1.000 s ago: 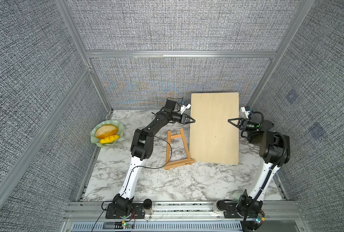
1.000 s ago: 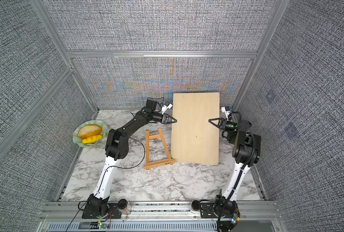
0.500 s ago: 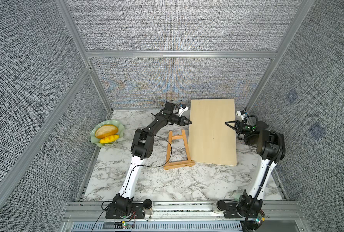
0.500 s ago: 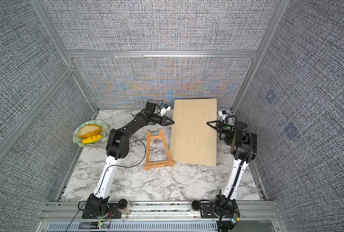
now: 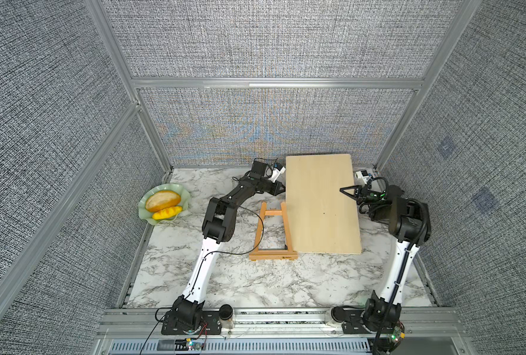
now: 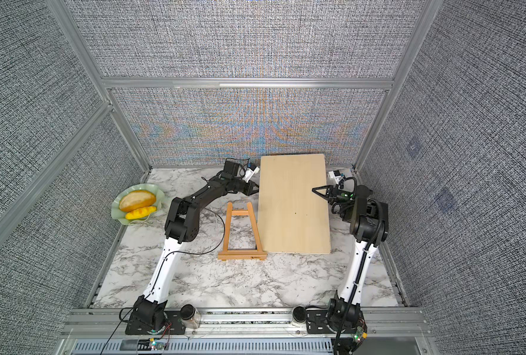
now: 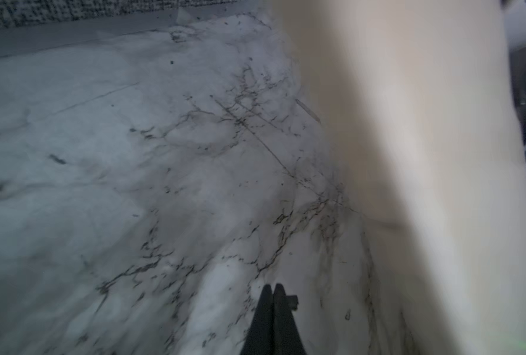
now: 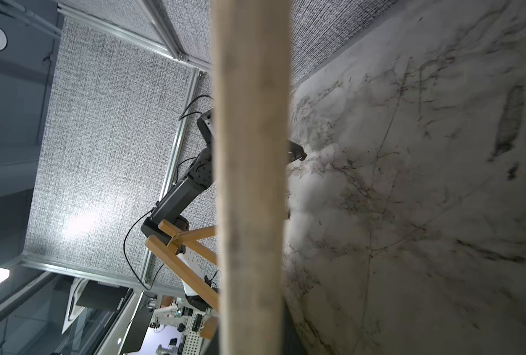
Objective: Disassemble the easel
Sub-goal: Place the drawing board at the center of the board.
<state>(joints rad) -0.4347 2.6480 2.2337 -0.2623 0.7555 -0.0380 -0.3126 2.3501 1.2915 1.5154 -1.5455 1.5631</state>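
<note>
Sinking lower beside the easel [image 5: 272,256], the board [image 5: 321,209] is now pinched only by the right hand [image 5: 344,191]. The left hand [image 5: 281,186] has let go and closed empty. The easel stands on the desk [image 5: 255,285], just in front of the left hand. It looks light, stiff and tippy, so take it by a slanted leg.
</note>
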